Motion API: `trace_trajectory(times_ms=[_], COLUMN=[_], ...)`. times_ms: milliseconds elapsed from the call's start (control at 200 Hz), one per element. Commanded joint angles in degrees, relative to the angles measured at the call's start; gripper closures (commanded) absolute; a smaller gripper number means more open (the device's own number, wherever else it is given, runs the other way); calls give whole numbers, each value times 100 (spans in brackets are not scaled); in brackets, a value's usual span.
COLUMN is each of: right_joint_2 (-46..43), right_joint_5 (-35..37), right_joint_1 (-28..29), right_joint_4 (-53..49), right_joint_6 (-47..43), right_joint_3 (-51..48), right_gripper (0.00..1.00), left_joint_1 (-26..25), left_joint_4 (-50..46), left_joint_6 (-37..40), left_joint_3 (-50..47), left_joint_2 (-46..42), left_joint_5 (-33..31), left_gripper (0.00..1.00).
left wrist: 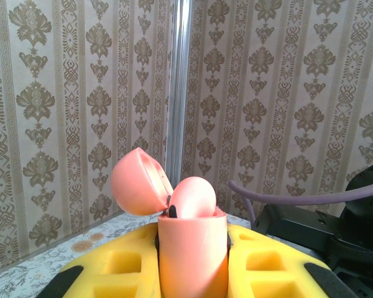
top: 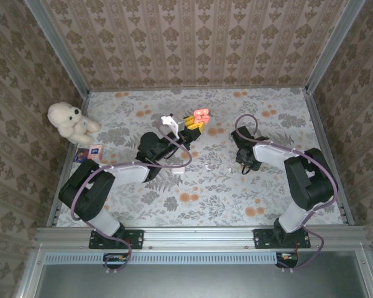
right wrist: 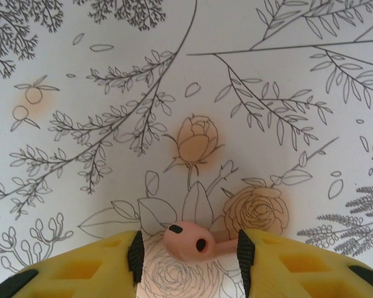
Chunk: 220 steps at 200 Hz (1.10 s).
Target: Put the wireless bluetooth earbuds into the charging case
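My left gripper [left wrist: 193, 264] is shut on an orange-pink charging case [left wrist: 193, 248], upright between its yellow fingers with the lid [left wrist: 138, 182] swung open to the left. One orange-pink earbud [left wrist: 193, 197] sits in the case, its rounded head sticking out. From above, the held case [top: 201, 115] hangs over the far middle of the table. My right gripper [right wrist: 189, 251] points down at the cloth, open, straddling a second orange-pink earbud [right wrist: 188, 241] that lies flat. Its stem reaches the right pad, and a gap remains at the left pad. The right gripper [top: 244, 162] is right of centre.
A white part of my left wrist shows just left of the held case. Two small white earbuds [top: 206, 167] [top: 227, 169] lie on the floral cloth between the arms. A white teddy bear [top: 70, 120] and a small blue card [top: 94, 151] sit far left. Patterned walls enclose the table.
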Motion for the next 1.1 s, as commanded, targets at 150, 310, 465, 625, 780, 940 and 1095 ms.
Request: trace_trajectory(times_ms=[150,310,465,625,780,940,1095], right_joint_2=[289,288,81,-303,-602,-618,-246], right_joint_5=[-295,-378,-547,-795,-852,-559,-692], right_joint_1=[-16,-17,50,132,143,119,66], right_joint_4=[-259,-231,-157,-23,-18,-274,-501], right_joint_6=[-244,-251,-184,-25,54,-273,-1396], right_joint_3=[348,361,315,170,93,271,710], right_gripper=[59,68,70,69,66,59,54], left_joint_1=[58,75,88,101,108,118,132], left_joint_4=[248,246,246,247,251,253,251], left_joint_6=[-118,-118,-118,-117,-126,-125,-118], left_joint_3=[71,75,64,62,65,55,27], left_joint_2=[-120,-109,-107,-86,-80,-100,-123], left_joint_5=[89,98,98,98,98,98,98], left_gripper=[100,100,100,100,100,100,100])
